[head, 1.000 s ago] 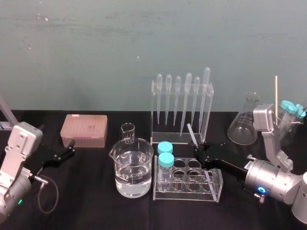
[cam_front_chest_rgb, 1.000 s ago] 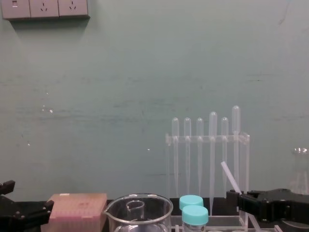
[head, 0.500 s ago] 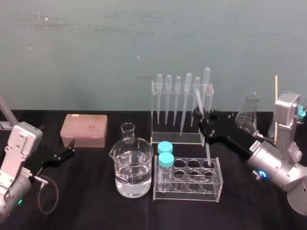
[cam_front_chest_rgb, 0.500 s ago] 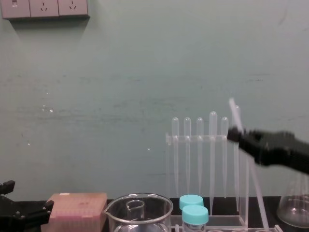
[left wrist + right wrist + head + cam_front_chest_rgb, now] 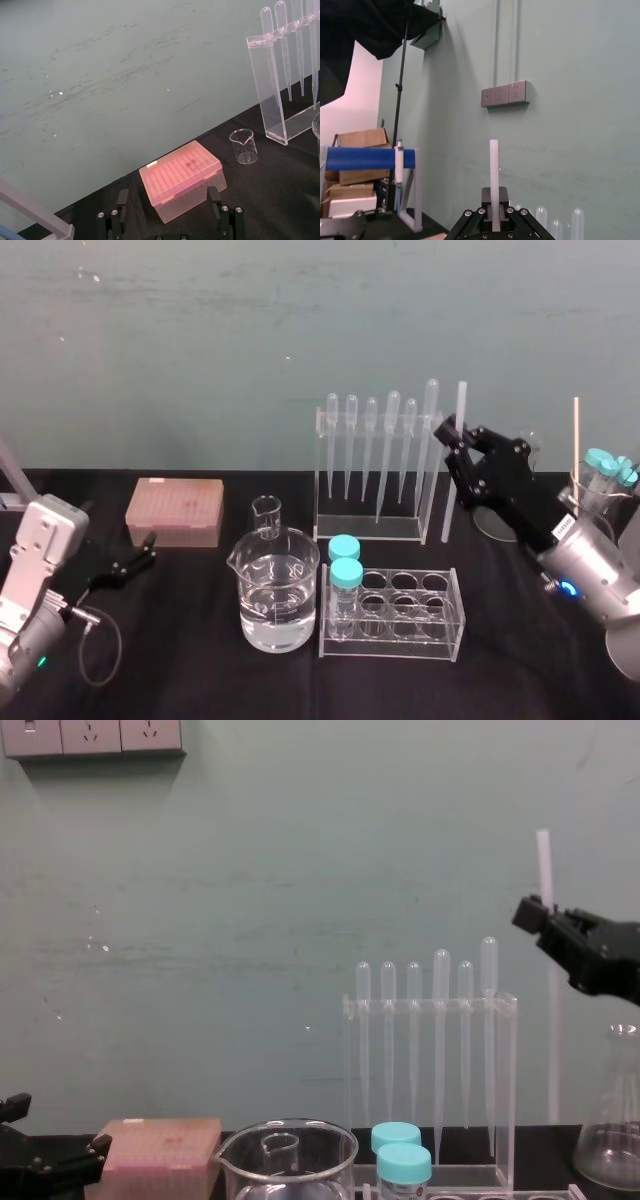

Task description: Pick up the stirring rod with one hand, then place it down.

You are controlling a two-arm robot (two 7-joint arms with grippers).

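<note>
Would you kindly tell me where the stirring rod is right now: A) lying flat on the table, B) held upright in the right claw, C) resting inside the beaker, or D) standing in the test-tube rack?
B: the right claw is shut on the stirring rod, which stands vertical beside the pipette stand.

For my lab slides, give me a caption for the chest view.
The right gripper holds the stirring rod upright beside the pipette rack.

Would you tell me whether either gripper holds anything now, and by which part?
The right gripper holds the stirring rod upright, clamped on its upper third; the left gripper is open and empty.
</note>
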